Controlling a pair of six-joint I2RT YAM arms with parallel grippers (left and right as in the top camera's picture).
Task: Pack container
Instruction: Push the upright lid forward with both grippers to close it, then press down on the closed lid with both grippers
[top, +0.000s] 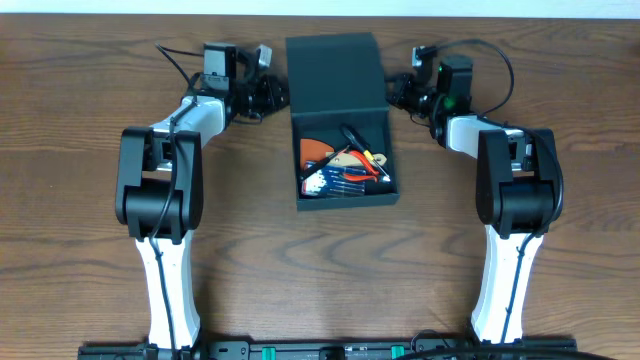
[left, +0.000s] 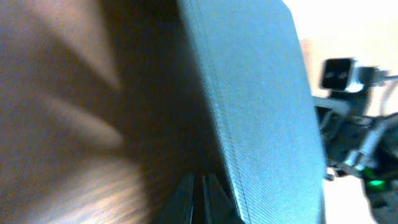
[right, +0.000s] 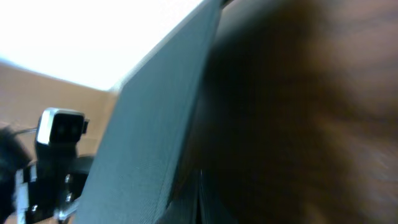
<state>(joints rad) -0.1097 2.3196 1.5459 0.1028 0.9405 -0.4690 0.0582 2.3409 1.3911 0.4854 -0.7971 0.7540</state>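
— How many items appeared?
— One container (top: 340, 118), two arms, several hand tools (top: 345, 165) inside.
— And the grippers?
— The left gripper (top: 272, 95) and right gripper (top: 398, 93) flanked the raised lid (left: 261, 106); both were closed.
— The container?
— Dark teal, matte, open at mid-table (top: 90, 220).
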